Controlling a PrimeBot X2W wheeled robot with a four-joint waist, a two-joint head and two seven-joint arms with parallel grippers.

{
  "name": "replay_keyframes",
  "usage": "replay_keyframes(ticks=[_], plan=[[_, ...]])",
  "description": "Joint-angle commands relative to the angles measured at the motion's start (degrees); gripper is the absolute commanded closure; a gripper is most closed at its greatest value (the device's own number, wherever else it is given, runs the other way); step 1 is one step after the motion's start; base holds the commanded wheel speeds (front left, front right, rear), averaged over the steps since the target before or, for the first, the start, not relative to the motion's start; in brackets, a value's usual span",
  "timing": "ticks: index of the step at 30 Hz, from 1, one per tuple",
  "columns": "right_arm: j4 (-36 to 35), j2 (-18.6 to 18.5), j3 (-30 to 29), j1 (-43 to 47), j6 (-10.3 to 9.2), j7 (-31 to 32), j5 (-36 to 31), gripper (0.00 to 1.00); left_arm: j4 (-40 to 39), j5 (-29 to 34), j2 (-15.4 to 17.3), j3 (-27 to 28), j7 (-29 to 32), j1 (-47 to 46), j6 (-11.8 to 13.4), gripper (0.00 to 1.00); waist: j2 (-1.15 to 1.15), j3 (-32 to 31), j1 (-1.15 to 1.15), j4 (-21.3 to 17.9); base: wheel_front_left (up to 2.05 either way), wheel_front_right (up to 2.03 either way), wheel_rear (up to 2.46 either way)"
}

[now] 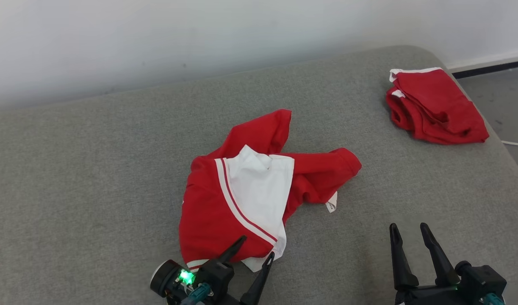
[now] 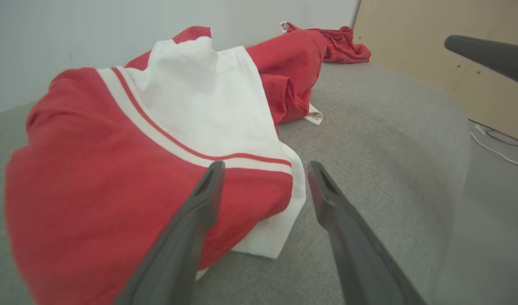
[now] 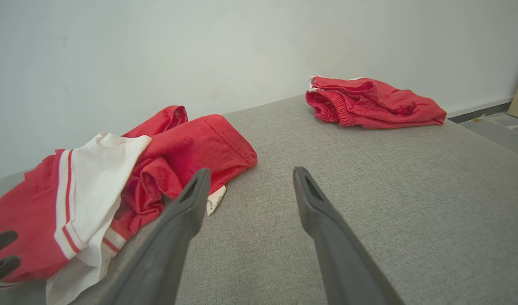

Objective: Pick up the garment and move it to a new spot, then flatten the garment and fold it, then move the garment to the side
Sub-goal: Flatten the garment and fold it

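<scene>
The garment (image 1: 225, 203) is a crumpled red piece with a white panel and a red-and-white stripe, lying in the middle of the grey cushioned surface. It also fills much of the left wrist view as the garment (image 2: 93, 169), and lies at the left of the right wrist view as the garment (image 3: 72, 190). My left gripper (image 1: 257, 246) is open at the garment's near edge, one finger over the red cloth, nothing pinched. My right gripper (image 1: 409, 228) is open over bare cushion to the right, apart from the garment.
A second red garment (image 1: 432, 106), folded, lies at the far right corner of the grey surface (image 1: 93, 169). A white wall runs behind. Past the right edge I see floor with a cable (image 1: 515, 144). A pale wooden board (image 2: 432, 42) stands beyond the cushion.
</scene>
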Motion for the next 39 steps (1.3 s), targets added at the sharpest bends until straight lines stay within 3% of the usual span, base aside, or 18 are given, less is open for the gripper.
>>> replay_keyframes(ticks=[1, 9, 10, 11, 12, 25, 27, 39], plan=[[-0.3, 0.2, 0.0, -0.6, -0.13, -0.2, 0.2, 0.0, 1.3, -0.7, -0.1, -0.5, -0.2, -1.3, 0.1, 0.0, 0.0, 1.9, -0.01, -2.0, 0.0, 0.0, 0.0], [-0.6, 0.4, -0.3, -1.1, -0.13, -0.3, -0.1, 0.0, 7.5, 0.0, -0.4, -2.1, -0.4, -4.4, 0.3, 0.0, 0.0, 2.9, -0.01, -3.1, 0.0, 0.0, 0.0], [-0.6, 0.3, -0.3, -1.1, -0.13, -0.3, 0.0, 0.0, 8.2, -0.1, -0.4, -2.0, -0.5, -4.9, 0.3, 0.04, 0.0, 3.0, -0.01, -3.2, 0.0, 0.0, 0.0], [-0.6, 0.3, -0.3, -1.2, -0.13, -0.3, 0.1, 0.0, 9.0, -0.3, -0.5, -2.0, -0.5, -5.3, 0.3, 0.65, 0.0, 3.0, -0.01, -3.2, 0.0, 0.0, 0.0], [-0.7, 0.2, -0.4, -1.2, -0.13, -0.3, 0.1, 0.0, 9.2, -0.7, -0.6, -1.8, -0.5, -5.8, 0.3, 1.0, 0.0, 3.0, -0.01, -3.3, 0.0, 0.0, 0.0], [-0.4, 0.6, -0.8, -0.9, -0.13, -0.3, 0.3, 0.0, 6.0, -1.4, -0.9, -1.0, -0.4, -6.3, 1.0, 1.0, 0.0, 1.9, -0.01, -1.0, 0.0, 0.0, 0.0], [-0.4, 0.6, -1.4, -0.2, -0.13, -0.3, 0.3, 0.0, 3.5, -1.4, -0.9, -0.2, -0.4, -5.2, 1.6, 0.0, 0.0, 1.2, -0.01, -0.2, 0.0, 0.0, 0.0], [-0.9, -0.2, -2.5, 2.8, -0.13, -0.3, -0.4, 0.0, -13.4, -2.7, 3.4, 11.8, -0.4, 4.4, 6.4, 0.0, 0.0, -4.9, -0.01, 6.2, 0.0, 0.0, 0.0]])
